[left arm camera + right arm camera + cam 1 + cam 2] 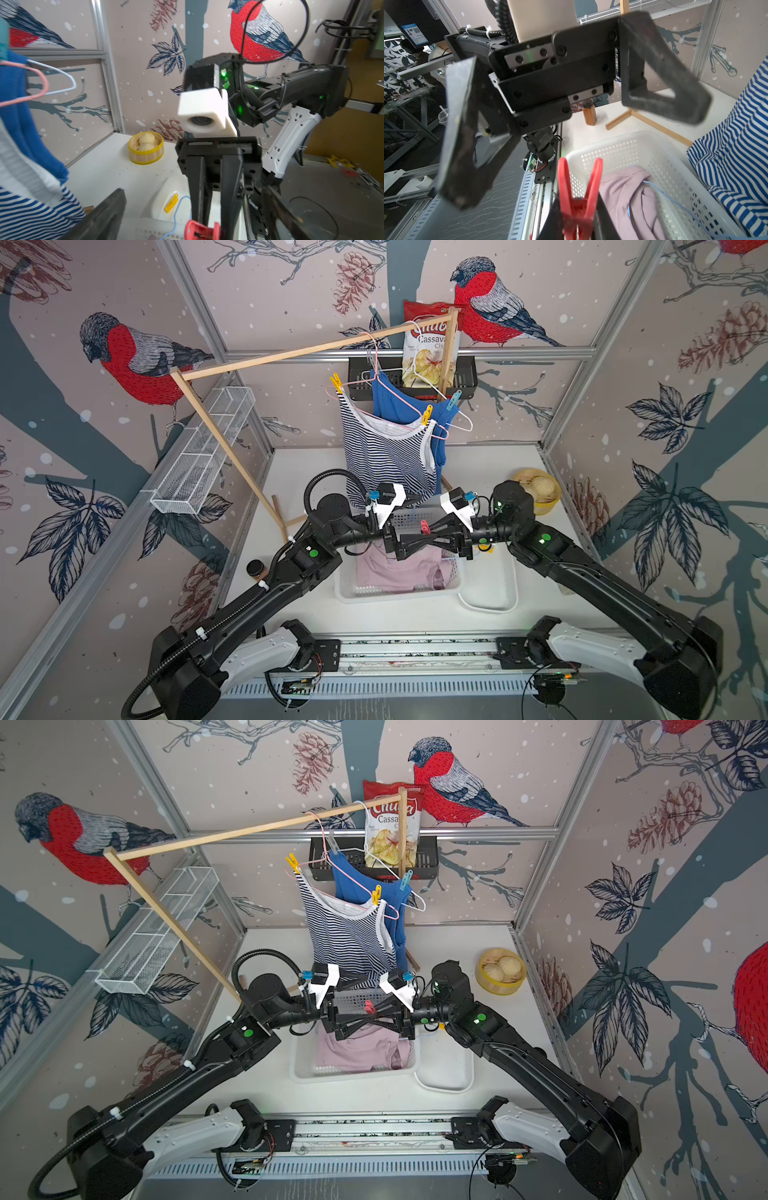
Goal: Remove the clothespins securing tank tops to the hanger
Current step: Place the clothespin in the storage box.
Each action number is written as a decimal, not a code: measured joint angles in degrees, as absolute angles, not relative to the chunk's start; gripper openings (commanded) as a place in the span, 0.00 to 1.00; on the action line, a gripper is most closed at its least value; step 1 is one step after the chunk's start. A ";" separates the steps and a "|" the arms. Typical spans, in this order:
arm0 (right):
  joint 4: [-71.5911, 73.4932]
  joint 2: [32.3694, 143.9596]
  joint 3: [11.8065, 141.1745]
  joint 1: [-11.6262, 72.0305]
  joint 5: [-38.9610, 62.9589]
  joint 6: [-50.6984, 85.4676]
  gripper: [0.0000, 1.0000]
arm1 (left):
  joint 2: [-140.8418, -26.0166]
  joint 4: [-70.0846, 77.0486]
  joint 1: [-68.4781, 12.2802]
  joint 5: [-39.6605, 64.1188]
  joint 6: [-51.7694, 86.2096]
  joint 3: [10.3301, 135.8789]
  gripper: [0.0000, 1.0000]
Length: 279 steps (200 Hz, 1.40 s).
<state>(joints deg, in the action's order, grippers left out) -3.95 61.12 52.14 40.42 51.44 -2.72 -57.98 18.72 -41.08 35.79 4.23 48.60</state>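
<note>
My two grippers meet tip to tip over the white basket (345, 593). My right gripper (436, 536) is shut on a red clothespin (579, 187). My left gripper (419, 540) stands open around it, its fingers (467, 135) spread wide and apart from the pin. A striped tank top (386, 456) hangs on a pink hanger (376, 383) under two yellow clothespins (336, 382) (427, 414). Behind it a blue tank top (395, 402) hangs on a white hanger (457, 418) with a teal clothespin (454, 401). A mauve tank top (399, 568) lies in the basket.
A white tray (490, 593) to the right of the basket holds a yellow clothespin (171, 203). A bamboo steamer (538, 489) stands at back right, a spice jar (257, 570) at left. The wooden rack (291, 354) spans the back; a wire shelf (199, 456) hangs on the left wall.
</note>
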 measured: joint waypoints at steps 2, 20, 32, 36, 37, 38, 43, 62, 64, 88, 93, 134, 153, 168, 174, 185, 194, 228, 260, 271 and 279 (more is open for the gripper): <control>-3.97 60.97 52.01 40.40 51.18 -2.59 0.15 | -57.78 18.76 -41.08 35.40 4.23 48.51 0.99; -3.92 59.33 50.57 40.16 47.44 -1.06 0.21 | -53.19 19.70 -41.08 28.56 4.43 45.71 0.99; -4.43 58.35 49.32 39.90 42.61 0.62 0.20 | -49.01 21.41 -41.08 23.81 4.49 42.19 0.99; -4.78 58.11 48.88 39.72 40.73 1.48 0.19 | -47.51 22.15 -41.08 22.06 4.49 40.71 0.99; -4.86 58.06 48.80 39.68 40.36 1.63 0.19 | -47.22 22.20 -41.08 21.80 4.49 40.47 0.99; -4.93 58.04 48.69 39.64 39.99 1.76 0.19 | -46.94 22.26 -41.08 21.47 4.49 40.21 0.99; -5.67 57.78 48.05 39.22 37.52 2.79 0.19 | -45.30 22.83 -41.08 19.44 4.49 38.61 0.99; -8.27 56.47 45.58 37.32 28.67 7.03 0.18 | -42.06 23.07 -41.08 12.91 4.49 35.48 0.98; -8.69 56.21 45.23 37.12 27.57 7.70 0.18 | -42.04 22.98 -41.08 12.29 4.51 35.44 0.98; -12.03 53.39 42.83 36.38 17.17 14.28 0.19 | -45.60 19.00 -41.08 6.81 5.19 37.58 0.95; -12.62 52.88 42.57 36.36 15.22 15.73 0.19 | -46.98 17.93 -41.08 5.96 5.61 38.39 0.94; -18.65 49.06 39.29 34.61 0.45 25.80 0.19 | -62.17 6.42 -41.08 4.54 8.38 47.31 0.87; -20.18 47.09 36.58 33.10 -2.09 29.04 0.19 | -69.63 2.17 -41.08 4.54 10.50 52.34 0.86; -20.80 45.69 34.46 31.62 -3.11 31.14 0.20 | -74.61 0.69 -41.08 4.91 12.12 55.68 0.85; -20.99 45.32 33.71 31.07 -3.29 31.86 0.21 | -76.49 0.27 -41.06 5.26 12.58 56.90 0.85; -21.08 45.10 32.67 30.13 -3.36 32.16 0.22 | -80.05 -0.64 -41.04 6.13 13.56 59.27 0.84; -21.10 45.39 31.99 29.45 -3.36 33.08 0.24 | -82.78 -1.21 -40.95 6.09 14.17 61.12 0.83; -20.60 47.97 29.71 28.10 -3.27 33.08 0.29 | -89.95 -3.75 -40.03 5.67 16.21 65.54 0.81; -18.59 51.55 28.42 27.29 -2.70 32.88 0.32 | -92.73 -5.06 -39.11 4.69 18.22 66.70 0.80; -17.87 52.95 28.42 26.92 -2.35 32.56 0.32 | -93.41 -5.39 -38.94 4.45 18.81 66.94 0.79; -17.21 54.17 28.42 26.52 -2.22 32.14 0.32 | -93.76 -5.63 -38.85 4.36 19.14 66.98 0.79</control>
<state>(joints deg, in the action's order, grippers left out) -17.21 54.17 28.42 26.52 -2.22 32.14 -93.76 -5.63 -38.85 4.36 19.14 66.98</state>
